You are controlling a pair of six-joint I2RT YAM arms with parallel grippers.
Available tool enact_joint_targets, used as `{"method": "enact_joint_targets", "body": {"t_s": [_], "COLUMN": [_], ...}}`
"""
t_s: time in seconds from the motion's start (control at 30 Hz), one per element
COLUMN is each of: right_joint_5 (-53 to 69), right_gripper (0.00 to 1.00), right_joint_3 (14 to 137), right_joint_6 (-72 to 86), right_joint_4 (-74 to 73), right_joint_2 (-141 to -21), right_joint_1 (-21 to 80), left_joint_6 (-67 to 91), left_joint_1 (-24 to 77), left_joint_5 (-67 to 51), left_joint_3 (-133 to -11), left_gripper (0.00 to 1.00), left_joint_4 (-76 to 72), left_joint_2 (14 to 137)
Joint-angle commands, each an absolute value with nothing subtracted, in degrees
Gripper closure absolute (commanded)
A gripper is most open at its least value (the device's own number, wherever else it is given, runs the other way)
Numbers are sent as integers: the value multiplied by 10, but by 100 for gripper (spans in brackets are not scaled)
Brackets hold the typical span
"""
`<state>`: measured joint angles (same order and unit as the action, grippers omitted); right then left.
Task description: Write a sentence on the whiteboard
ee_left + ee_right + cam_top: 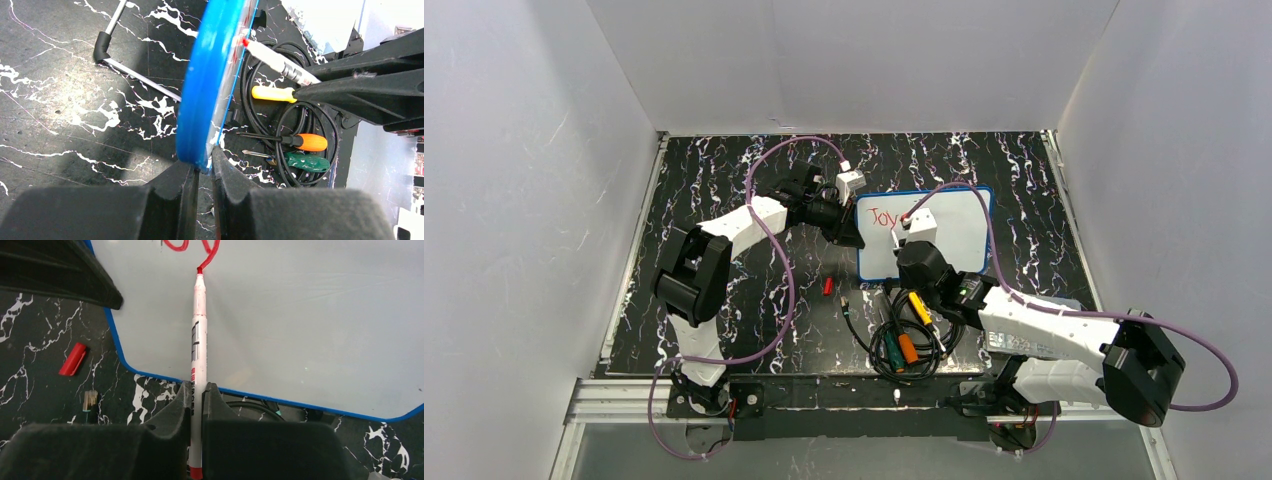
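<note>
From above, the whiteboard [959, 235] sits right of centre on the black marbled table [714, 170]. The sentence [884, 216] amounts to one short red word, something like "Toy", in the board's upper left corner. The left gripper [855, 237] meets the board's left edge and the right gripper [906, 230] hangs over the lettering. From up there I can't make out how either pair of jaws stands. The left wrist view settles the first: the board's blue rim runs edge-on up the middle of the frame, and the two black fingers are pinched closed on it at the bottom. That same view shows the marker [280, 62] coming in from the right with its red tip against the board face. Beyond it a yellow screwdriver [272, 93], an orange screwdriver [310, 142] and a green screwdriver [306, 162] lie among loops of black cable [278, 145], and a bent metal key [107, 45] lies at upper left. The right wrist view settles the other gripper: its jaws are clamped tight on the white marker barrel low in the frame, and the tip touches the tail of a red stroke at the top edge. Here the red cap [73, 359] is plain to see, on the table left of the board's lower corner. A small clear cable plug [90, 399] lies just below the cap.
</note>
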<state>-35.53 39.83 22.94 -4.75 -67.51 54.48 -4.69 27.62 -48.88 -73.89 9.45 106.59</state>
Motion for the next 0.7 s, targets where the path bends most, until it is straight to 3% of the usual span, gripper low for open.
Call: {"method": "enact_joint_targets", "body": {"t_s": [0.0,0.67], "right_joint_5": [-312,-311], "right_gripper": [99,99], "right_joint_3": [382,399], "right_joint_6": [231,223], "right_joint_4": [-28,-29], "right_joint_2": [-672,-642], "right_joint_1": [544,544], "left_joint_6": [-63,-79], "left_joint_1": [279,280], "left_joint_5": [-479,-478], "left_joint_3": [-750,-755], "left_gripper": [100,100], "left_joint_4": [118,136], "left_joint_2": [1034,1034]}}
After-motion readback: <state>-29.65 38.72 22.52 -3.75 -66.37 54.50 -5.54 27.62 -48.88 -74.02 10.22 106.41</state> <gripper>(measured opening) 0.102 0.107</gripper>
